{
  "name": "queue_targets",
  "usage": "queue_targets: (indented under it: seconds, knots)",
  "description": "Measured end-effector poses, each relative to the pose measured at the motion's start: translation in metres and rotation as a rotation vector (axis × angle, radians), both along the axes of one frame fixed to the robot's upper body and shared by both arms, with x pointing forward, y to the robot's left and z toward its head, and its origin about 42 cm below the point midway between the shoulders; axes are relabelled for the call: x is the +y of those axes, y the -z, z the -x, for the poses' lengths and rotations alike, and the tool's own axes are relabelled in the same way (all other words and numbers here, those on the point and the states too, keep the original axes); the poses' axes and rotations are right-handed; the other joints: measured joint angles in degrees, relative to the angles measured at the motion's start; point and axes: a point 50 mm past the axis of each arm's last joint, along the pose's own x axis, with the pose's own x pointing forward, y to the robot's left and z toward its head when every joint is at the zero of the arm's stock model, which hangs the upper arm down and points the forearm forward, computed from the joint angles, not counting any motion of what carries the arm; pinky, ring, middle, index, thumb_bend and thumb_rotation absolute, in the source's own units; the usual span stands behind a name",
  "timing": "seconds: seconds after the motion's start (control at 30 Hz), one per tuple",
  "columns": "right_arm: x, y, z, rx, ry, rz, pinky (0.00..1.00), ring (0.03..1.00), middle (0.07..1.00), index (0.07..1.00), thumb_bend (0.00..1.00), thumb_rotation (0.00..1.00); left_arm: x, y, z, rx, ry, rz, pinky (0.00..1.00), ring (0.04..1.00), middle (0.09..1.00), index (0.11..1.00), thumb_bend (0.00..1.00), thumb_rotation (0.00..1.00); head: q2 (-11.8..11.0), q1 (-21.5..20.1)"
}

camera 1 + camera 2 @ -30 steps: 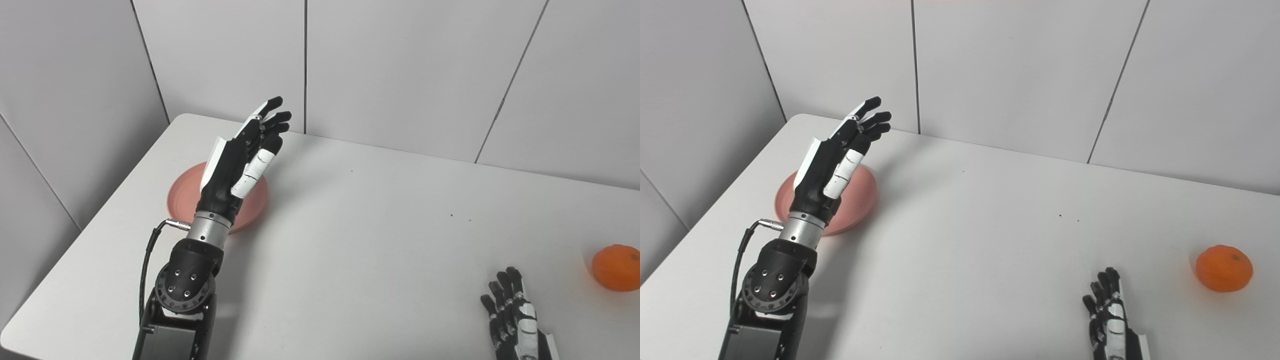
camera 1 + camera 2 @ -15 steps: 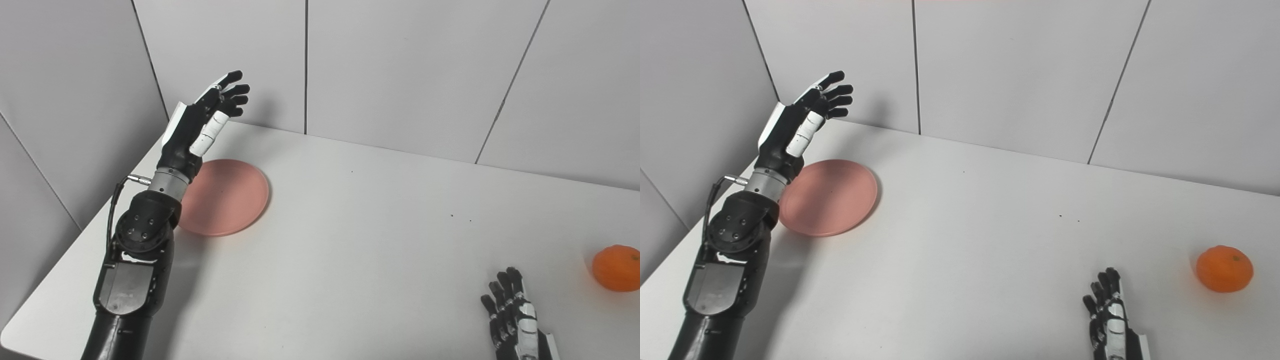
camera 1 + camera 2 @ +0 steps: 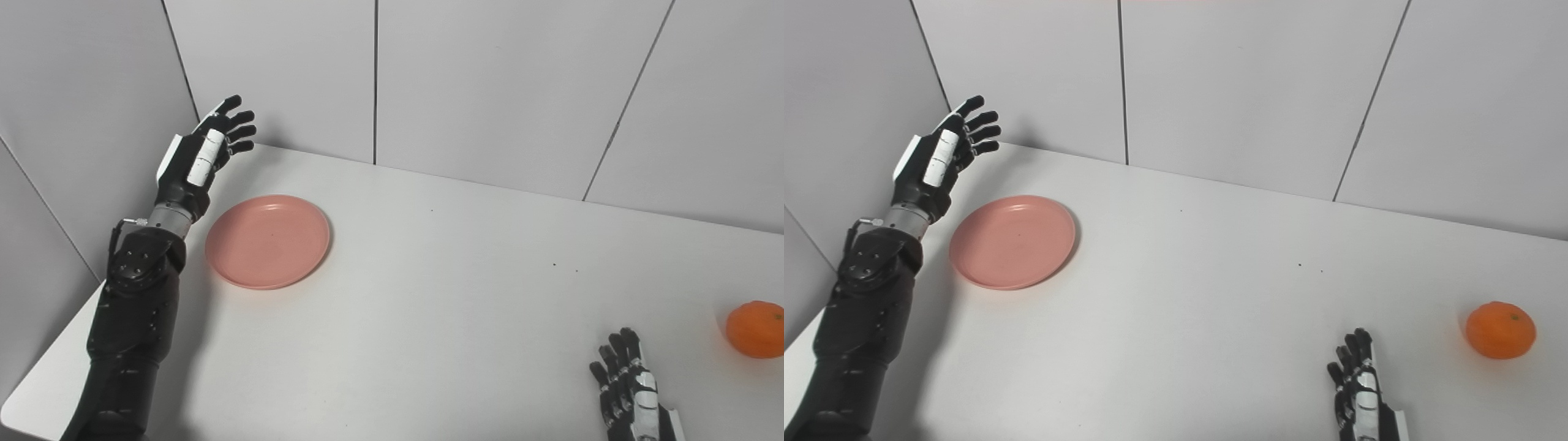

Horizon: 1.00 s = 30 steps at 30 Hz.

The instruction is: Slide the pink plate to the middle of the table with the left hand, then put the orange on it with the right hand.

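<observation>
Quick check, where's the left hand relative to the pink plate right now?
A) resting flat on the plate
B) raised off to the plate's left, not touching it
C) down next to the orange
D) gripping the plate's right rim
B: the left hand is open, raised by the table's far-left corner, clear of the pink plate, whose whole rim shows.

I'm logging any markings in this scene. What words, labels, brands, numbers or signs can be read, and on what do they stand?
None: no readable text shows in either view.
Plate: plain pink, no print.
Orange: no sticker.
Left hand and right hand: black and white shells, no lettering to read.
Table and wall panels: blank; the table bears only a few tiny dark specks, not characters.
</observation>
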Motion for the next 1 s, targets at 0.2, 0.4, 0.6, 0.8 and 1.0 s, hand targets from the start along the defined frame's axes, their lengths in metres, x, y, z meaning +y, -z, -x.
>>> queue_targets:
  seconds: [0.2,0.4,0.6,0.8,1.0]
  knots:
    - [0.000,0.000,0.000,0.000,0.000,0.000,1.00,1.000,1.000,1.000,0.72,1.00,0.031,0.018,0.001,0.062,-0.048,0.040,0.85,0.853,0.868,0.916,0.92,0.82,0.2,0.1]
    - [0.000,0.000,0.000,0.000,0.000,0.001,1.00,1.000,1.000,1.000,0.72,1.00,0.045,0.045,0.004,0.117,-0.083,0.104,0.89,0.867,0.857,0.907,0.89,0.81,0.3,0.1]
    - [0.000,0.000,0.000,0.000,0.000,0.000,1.00,1.000,1.000,1.000,0.73,1.00,0.048,0.061,0.004,0.149,-0.092,0.135,0.89,0.900,0.896,0.938,0.87,0.84,0.5,-0.1]
    - [0.000,0.000,0.000,0.000,0.000,0.002,1.00,1.000,1.000,1.000,0.72,1.00,0.047,0.080,0.005,0.184,-0.084,0.191,0.95,0.897,0.911,0.945,0.88,0.85,0.7,-0.4]
    - [0.001,0.000,0.000,0.000,0.003,0.003,1.00,1.000,1.000,1.000,0.73,1.00,0.042,0.090,0.002,0.165,-0.060,0.227,0.88,0.876,0.882,0.908,0.89,0.85,0.9,-0.5]
